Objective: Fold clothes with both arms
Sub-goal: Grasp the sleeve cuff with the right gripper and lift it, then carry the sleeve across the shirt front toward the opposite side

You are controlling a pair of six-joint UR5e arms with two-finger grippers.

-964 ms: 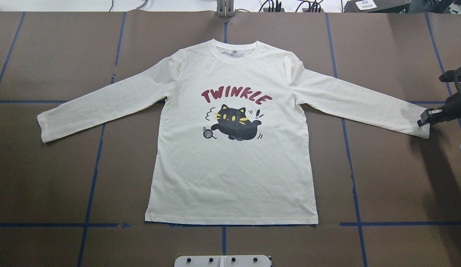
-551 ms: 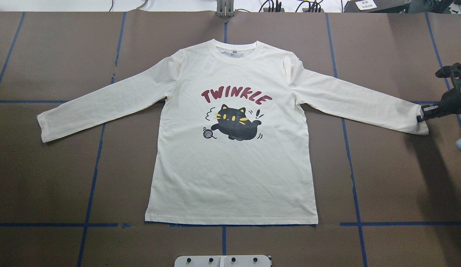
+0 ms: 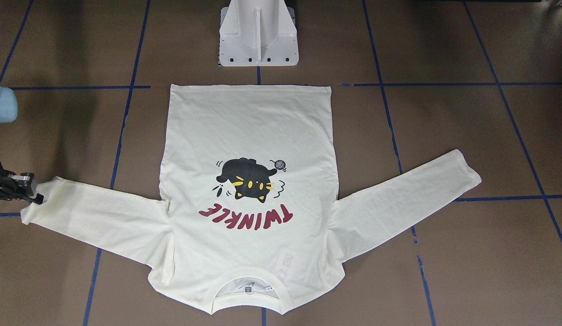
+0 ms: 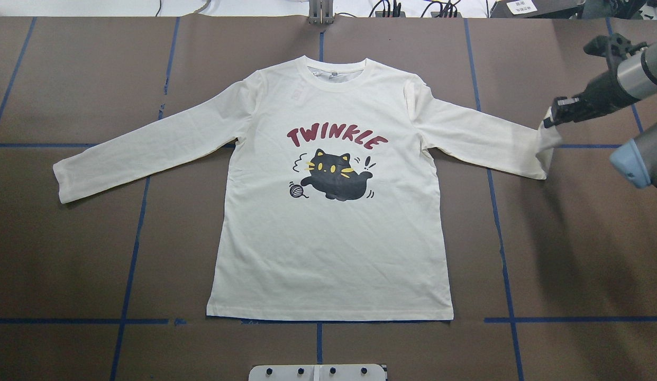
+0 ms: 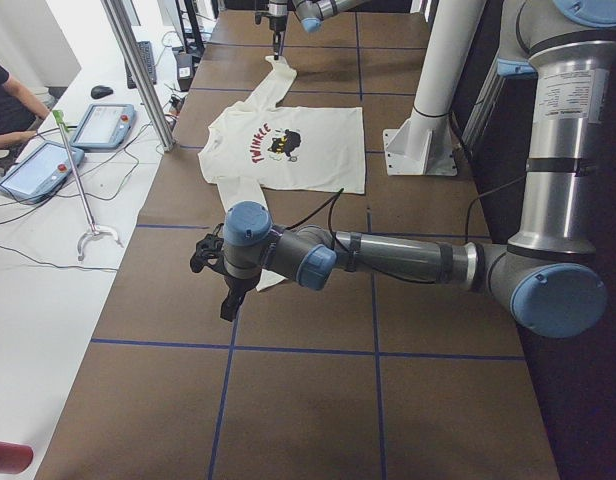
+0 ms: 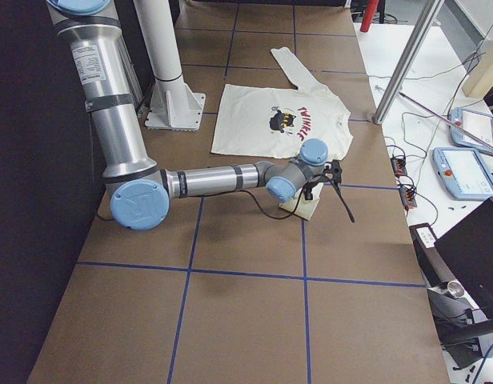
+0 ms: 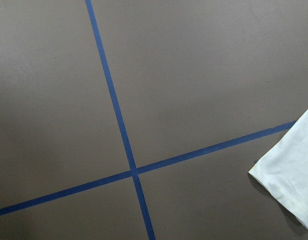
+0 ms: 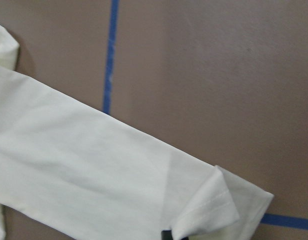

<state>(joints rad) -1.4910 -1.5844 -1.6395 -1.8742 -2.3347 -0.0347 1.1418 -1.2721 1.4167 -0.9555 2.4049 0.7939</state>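
Note:
The cream-white shirt [image 4: 328, 238] lies flat and print-up on the brown table, with its black cat and red "TWINKLE" showing [image 3: 249, 127]. My right gripper [image 4: 546, 123] is shut on the cuff of the shirt's right-hand sleeve [image 4: 487, 140] and holds it raised, so the cuff end droops and folds over [image 8: 209, 205]. The other sleeve [image 4: 148, 145] lies stretched out flat. My left gripper [image 5: 223, 290] hovers by that sleeve's cuff [image 7: 289, 175]. It shows only in the left side view, so I cannot tell whether it is open or shut.
The white pedestal base [image 3: 258, 36] stands at the hem side of the shirt. Blue tape lines [image 4: 130, 264] grid the brown table cover. Beyond the far edge is a side table with control tablets [image 5: 33, 170], metal posts and a person's arm [image 5: 8, 110].
My right gripper has closed on the sleeve cuff, lifted it, and carried it inward and toward the table's far side. The sleeve end now hangs folded. The rest of the shirt has not moved.

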